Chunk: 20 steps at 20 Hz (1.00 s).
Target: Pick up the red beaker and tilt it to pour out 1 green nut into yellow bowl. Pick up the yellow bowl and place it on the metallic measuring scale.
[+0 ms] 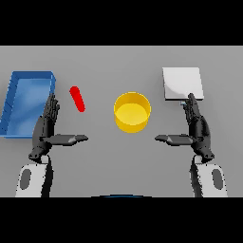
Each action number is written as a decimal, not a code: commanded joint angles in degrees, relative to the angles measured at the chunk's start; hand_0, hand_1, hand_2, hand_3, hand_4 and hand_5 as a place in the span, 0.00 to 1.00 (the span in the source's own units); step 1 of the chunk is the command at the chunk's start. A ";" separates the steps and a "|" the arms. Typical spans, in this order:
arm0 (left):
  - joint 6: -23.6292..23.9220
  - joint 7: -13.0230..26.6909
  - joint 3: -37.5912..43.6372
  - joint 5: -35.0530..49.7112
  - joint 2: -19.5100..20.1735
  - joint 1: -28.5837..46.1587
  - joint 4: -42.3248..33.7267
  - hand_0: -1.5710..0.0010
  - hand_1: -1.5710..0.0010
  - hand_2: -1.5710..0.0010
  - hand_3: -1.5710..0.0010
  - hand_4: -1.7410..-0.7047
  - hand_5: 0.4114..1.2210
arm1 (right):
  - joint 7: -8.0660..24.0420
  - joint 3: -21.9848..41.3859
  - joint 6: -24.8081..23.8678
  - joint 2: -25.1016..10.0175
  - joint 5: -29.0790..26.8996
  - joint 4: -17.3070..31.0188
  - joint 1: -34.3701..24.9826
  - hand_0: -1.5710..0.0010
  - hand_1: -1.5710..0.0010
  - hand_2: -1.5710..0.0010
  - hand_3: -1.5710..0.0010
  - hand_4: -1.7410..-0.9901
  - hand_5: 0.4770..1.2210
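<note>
Both hands flat-fingered, thumbs out, holding nothing. Left robot hand (46, 124) near table's left side; right robot hand (197, 124) near right side. Beaker (77, 98) stands upright, just beyond the left hand. Bowl (132, 111) mid-table; scale (182, 83) toward far right. Step: grasp beaker. Close round its middle, lift level; nut not visible, so tip slowly over bowl.
</note>
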 commanded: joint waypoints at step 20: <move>-2.04 0.47 -3.79 -7.05 4.88 -0.90 0.87 1.00 1.00 1.00 1.00 0.51 0.25 | -5.05 6.84 -3.30 -3.87 14.65 -7.72 6.96 1.00 1.00 1.00 1.00 0.67 0.20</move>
